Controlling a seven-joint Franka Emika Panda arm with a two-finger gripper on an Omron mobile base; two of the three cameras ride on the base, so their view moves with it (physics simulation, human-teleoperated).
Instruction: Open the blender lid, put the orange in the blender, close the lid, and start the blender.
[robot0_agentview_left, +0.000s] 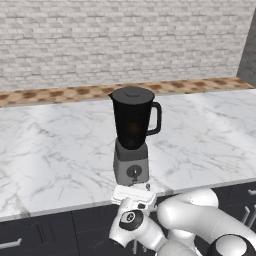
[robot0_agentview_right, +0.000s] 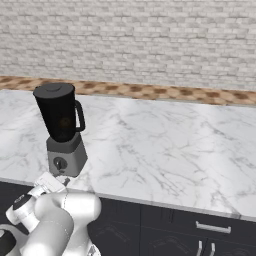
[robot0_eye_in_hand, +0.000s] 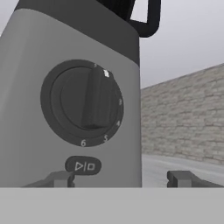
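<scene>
The blender (robot0_agentview_left: 132, 132) (robot0_agentview_right: 62, 127) stands near the counter's front edge, a black jar on a grey base. The blender lid (robot0_agentview_left: 132, 93) (robot0_agentview_right: 54, 90) sits flat on the jar's rim. A dim orange (robot0_agentview_left: 133, 129) (robot0_agentview_right: 64, 123) shape shows through the dark jar wall. My gripper (robot0_agentview_left: 138, 186) (robot0_agentview_right: 59, 179) (robot0_eye_in_hand: 120, 179) is open, low and close in front of the base. In the hand view the round dial (robot0_eye_in_hand: 83, 103) looms large, with a play/pause button (robot0_eye_in_hand: 83, 166) just above the left fingertip (robot0_eye_in_hand: 59, 178). The right fingertip (robot0_eye_in_hand: 181, 178) lies past the base's edge.
The white marble counter (robot0_agentview_left: 55, 150) (robot0_agentview_right: 170, 145) stretches wide to both sides of the blender. A brick wall (robot0_agentview_left: 125, 40) rises behind a brown speckled back strip. Dark cabinet drawers (robot0_agentview_right: 200, 225) run below the counter's front edge.
</scene>
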